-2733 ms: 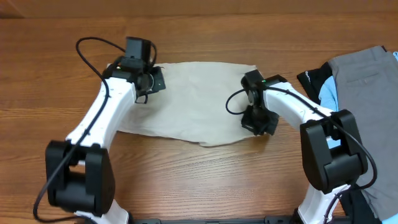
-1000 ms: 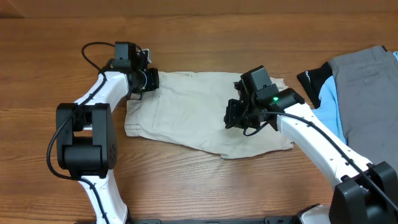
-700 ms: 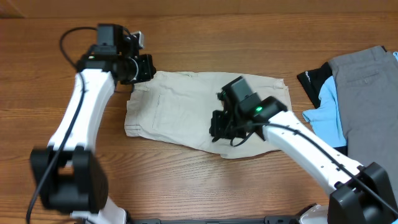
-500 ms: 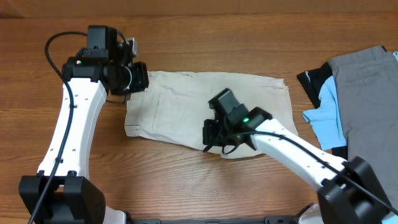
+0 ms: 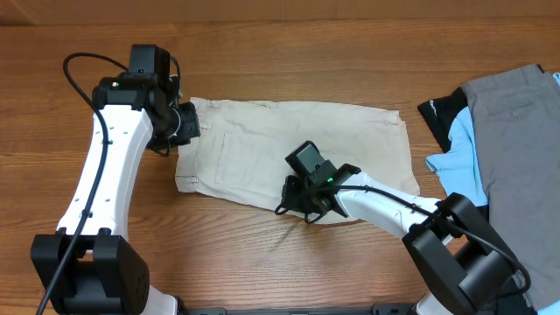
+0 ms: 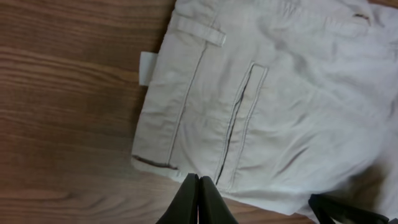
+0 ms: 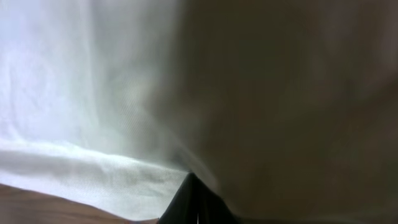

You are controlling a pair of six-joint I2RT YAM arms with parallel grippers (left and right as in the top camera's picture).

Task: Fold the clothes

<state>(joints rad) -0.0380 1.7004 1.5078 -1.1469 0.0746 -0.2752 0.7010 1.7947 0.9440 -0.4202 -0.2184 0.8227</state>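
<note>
The clothes (image 5: pixel 289 144), a pale beige pair of shorts, lie spread flat on the wooden table; their waistband (image 6: pixel 186 81), a stitched pocket and a small white label (image 6: pixel 147 67) show in the left wrist view. My left gripper (image 5: pixel 186 129) (image 6: pixel 198 183) hangs shut and empty over the waistband end at the left. My right gripper (image 5: pixel 289 206) (image 7: pixel 193 182) is shut at the clothes' (image 7: pixel 74 112) front edge. Its tips touch the cloth's fold, and no cloth shows between them.
Grey trousers (image 5: pixel 516 114) lie at the table's right edge, with a light-blue garment (image 5: pixel 459 149) and a black one (image 5: pixel 437 109) beside them. The right arm's link (image 5: pixel 385 199) crosses the clothes' lower right corner.
My right gripper has slid left and toward the front edge of the clothes. My left arm swung out to the left and rose beside the waistband. Both stayed shut.
</note>
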